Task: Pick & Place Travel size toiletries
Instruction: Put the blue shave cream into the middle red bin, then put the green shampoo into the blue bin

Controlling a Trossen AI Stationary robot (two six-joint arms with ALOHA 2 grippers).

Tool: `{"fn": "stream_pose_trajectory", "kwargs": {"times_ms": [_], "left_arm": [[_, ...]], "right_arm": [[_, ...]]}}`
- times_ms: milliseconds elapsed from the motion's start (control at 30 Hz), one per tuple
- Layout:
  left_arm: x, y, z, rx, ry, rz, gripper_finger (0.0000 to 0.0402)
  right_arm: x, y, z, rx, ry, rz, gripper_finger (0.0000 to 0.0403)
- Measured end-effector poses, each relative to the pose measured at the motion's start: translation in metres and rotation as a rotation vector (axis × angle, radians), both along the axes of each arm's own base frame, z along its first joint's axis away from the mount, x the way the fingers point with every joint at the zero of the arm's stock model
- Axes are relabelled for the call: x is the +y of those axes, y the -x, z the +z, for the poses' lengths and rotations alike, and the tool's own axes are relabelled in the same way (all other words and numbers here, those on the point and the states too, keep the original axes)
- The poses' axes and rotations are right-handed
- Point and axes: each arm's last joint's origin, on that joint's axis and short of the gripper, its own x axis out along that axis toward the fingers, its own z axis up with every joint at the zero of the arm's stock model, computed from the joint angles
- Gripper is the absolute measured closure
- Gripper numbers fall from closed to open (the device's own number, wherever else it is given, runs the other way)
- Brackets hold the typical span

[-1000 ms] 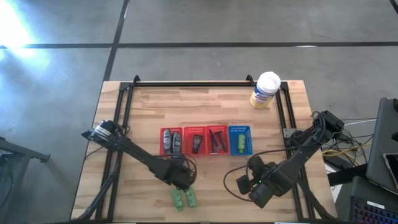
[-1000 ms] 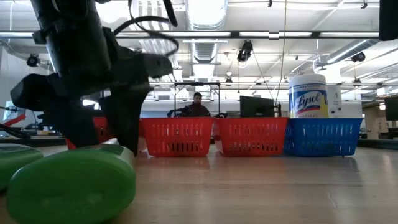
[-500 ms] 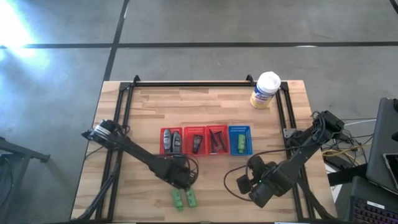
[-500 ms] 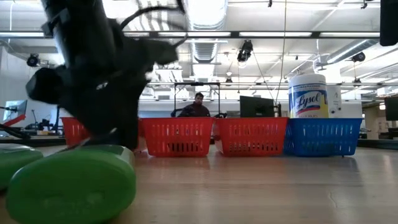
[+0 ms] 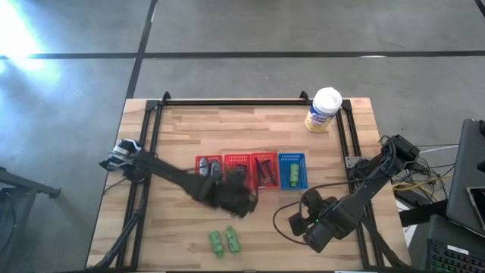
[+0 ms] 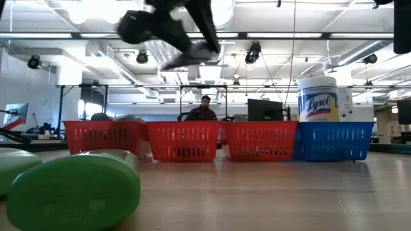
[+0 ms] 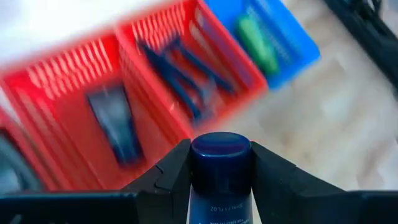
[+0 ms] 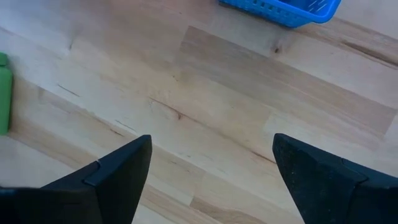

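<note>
high view: left gripper [image 5: 241,203] carries a blue-capped tube just before the red baskets [image 5: 236,171]. left wrist view: jaws clamped on blue-capped tube [image 7: 220,163]; centre over the matching basket before release. right wrist view: right gripper [image 8: 211,168] jaws apart, idle over the tabletop [image 8: 217,93].

The white-lidded tub [image 6: 318,98] reads "Lysol".

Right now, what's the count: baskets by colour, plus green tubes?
red baskets: 3
blue basket: 1
green tubes: 3 (2 loose on the table, 1 in the blue basket)
Total: 7
</note>
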Motion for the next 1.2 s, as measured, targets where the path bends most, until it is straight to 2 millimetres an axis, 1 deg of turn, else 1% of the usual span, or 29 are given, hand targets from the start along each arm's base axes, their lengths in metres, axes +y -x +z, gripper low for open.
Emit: {"fn": "stream_pose_trajectory", "kwargs": {"times_ms": [100,167,233,300,400,500,600,733,900,967,1067,1200], "left_arm": [[0.036,-0.010,0.000,0.026,-0.037,0.045,0.0266],[0.060,-0.014,-0.006,0.051,-0.024,0.080,0.0266],[0.079,-0.014,-0.015,0.083,0.005,0.107,0.0266],[0.090,-0.012,-0.025,0.122,0.026,0.122,0.0266],[0.098,-0.008,-0.036,0.160,0.048,0.134,0.0265],[0.098,-0.009,-0.043,0.144,0.064,0.132,0.0258],[0.098,-0.012,-0.046,0.102,0.071,0.131,0.0242],[0.100,-0.012,-0.046,0.091,0.041,0.157,0.0220],[0.100,-0.011,-0.044,0.124,0.047,0.114,0.0205],[0.092,-0.013,-0.040,0.135,0.076,0.033,0.0204],[0.067,-0.010,-0.027,0.143,0.088,-0.158,0.0204],[0.032,0.008,-0.013,0.175,0.097,-0.274,0.0204]], "right_arm": [[0.000,0.000,0.000,-0.001,-0.004,-0.011,0.0077],[0.000,0.000,0.000,-0.002,-0.006,-0.018,0.0075],[0.000,0.000,0.000,-0.003,-0.008,-0.025,0.0070],[0.000,0.000,0.000,-0.004,-0.010,-0.030,0.0065],[0.000,0.000,0.000,-0.006,-0.012,-0.039,0.0056],[0.000,0.000,0.000,-0.007,-0.013,-0.042,0.0050],[0.000,0.000,0.000,-0.006,-0.013,-0.041,0.0050],[0.000,0.000,0.000,-0.003,-0.009,-0.026,0.0060],[0.000,0.000,0.000,0.002,-0.010,-0.015,0.0072],[0.000,0.000,0.000,0.004,-0.011,-0.013,0.0074],[0.000,0.001,0.000,0.016,-0.022,-0.010,0.0070],[0.001,0.000,-0.001,0.018,-0.022,0.004,0.0058]]}}
